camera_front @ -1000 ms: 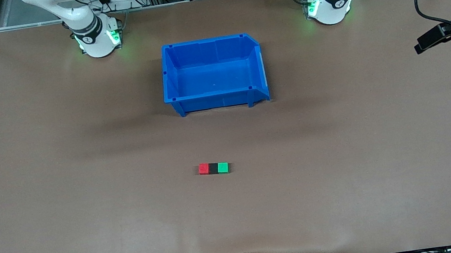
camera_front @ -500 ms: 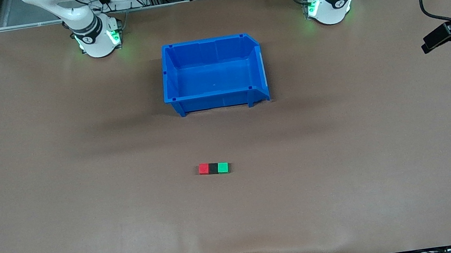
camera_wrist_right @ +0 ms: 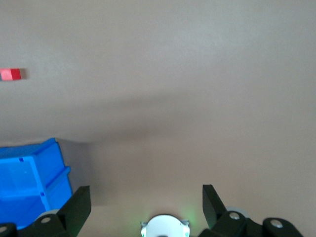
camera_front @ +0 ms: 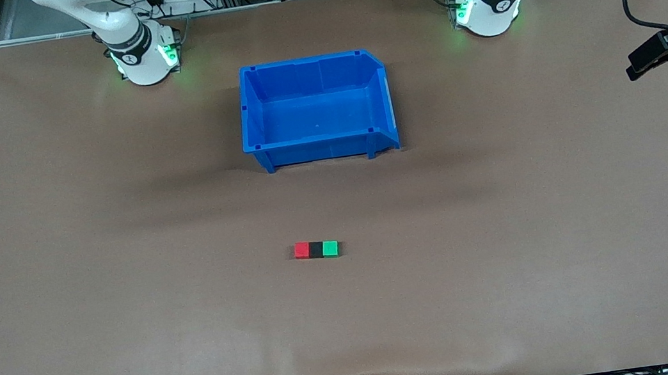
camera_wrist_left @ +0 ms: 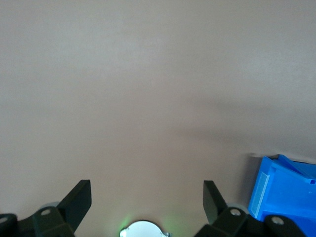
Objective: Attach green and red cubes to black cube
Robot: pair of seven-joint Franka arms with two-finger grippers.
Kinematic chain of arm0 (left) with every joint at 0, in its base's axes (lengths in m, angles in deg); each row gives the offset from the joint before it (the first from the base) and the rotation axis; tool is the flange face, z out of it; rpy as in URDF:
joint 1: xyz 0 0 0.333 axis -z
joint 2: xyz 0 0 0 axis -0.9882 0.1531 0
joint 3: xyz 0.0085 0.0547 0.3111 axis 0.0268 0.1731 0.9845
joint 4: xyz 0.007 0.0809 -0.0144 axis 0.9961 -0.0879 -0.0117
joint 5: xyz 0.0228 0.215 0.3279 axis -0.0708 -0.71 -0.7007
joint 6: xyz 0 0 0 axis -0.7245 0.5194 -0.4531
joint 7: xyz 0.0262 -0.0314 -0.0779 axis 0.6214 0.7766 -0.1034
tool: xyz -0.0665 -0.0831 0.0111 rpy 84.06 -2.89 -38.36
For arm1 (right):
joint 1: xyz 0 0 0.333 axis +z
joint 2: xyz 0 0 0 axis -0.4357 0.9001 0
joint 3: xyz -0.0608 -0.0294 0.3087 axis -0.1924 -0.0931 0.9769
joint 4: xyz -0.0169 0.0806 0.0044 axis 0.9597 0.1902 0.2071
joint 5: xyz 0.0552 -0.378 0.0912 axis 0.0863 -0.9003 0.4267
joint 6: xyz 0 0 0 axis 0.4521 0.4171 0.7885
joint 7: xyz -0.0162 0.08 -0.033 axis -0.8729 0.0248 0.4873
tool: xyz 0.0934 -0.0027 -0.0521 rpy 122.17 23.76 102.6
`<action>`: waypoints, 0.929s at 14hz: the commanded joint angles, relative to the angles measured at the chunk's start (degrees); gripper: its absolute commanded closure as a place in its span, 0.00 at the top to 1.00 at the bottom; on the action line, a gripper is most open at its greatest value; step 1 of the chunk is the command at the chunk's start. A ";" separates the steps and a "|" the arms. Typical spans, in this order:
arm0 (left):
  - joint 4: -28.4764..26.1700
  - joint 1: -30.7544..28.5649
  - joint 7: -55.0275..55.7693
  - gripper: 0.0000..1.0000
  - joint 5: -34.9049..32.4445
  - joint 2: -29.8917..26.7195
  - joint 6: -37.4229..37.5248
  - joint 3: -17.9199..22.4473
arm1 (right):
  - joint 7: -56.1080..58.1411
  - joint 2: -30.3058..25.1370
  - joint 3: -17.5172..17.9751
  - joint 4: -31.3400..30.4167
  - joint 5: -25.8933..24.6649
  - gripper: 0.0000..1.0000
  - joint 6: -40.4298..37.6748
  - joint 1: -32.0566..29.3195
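**Three cubes sit joined in one row, both arms are away**

The red cube (camera_front: 301, 250), the black cube (camera_front: 315, 250) and the green cube (camera_front: 330, 249) lie on the brown table (camera_front: 509, 242), touching side to side, with the black one in the middle. The row is nearer to the front camera than the blue bin (camera_front: 316, 107) and well apart from it. Its long axis runs along the table, the red end toward the right arm's end and the green end toward the left arm's end. From this the task looks finished.

The cubes seem small, light and stiff, with smooth faces, so they probably slip easily. If the row must be moved, I would pinch it across its short width, at the black cube, so that the joints do not bend apart.

The left gripper (camera_wrist_left: 146, 197) hangs over bare table at the left arm's end, fingers spread wide and empty. The right gripper (camera_wrist_right: 146, 197) hangs over the right arm's end, also wide open and holding nothing. Both arms wait.
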 commanded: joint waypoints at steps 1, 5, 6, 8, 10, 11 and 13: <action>-0.81 -0.32 -2.09 1.00 -0.97 -1.16 -0.83 -0.34 | -0.50 -0.58 0.14 0.66 -0.88 1.00 -1.01 -0.47; -0.90 -0.23 -2.27 1.00 -0.79 -1.25 -0.83 -0.78 | -0.59 -0.40 0.05 1.01 -0.79 1.00 -0.56 -0.82; -0.98 -0.32 -2.71 1.00 -0.79 -1.25 -0.83 -0.78 | -0.59 -0.40 0.14 1.10 -0.88 1.00 -0.56 -0.65; -1.07 0.64 -2.98 1.00 -0.79 -1.25 -0.74 -0.26 | -0.51 -0.32 0.23 1.71 -1.23 1.00 -0.65 -0.30; -1.33 3.01 -3.06 1.00 -0.88 -1.25 -0.13 1.75 | -0.59 -0.23 0.40 1.71 -2.02 1.00 -0.48 -0.21; -2.12 3.02 -3.15 1.00 -0.79 -1.34 0.31 1.76 | -0.59 -0.14 0.40 1.71 -1.85 1.00 -0.30 -0.12; -5.27 3.11 -3.15 1.00 -0.79 -3.78 0.58 1.76 | -0.68 -0.14 0.40 1.71 -1.93 1.00 -0.21 0.14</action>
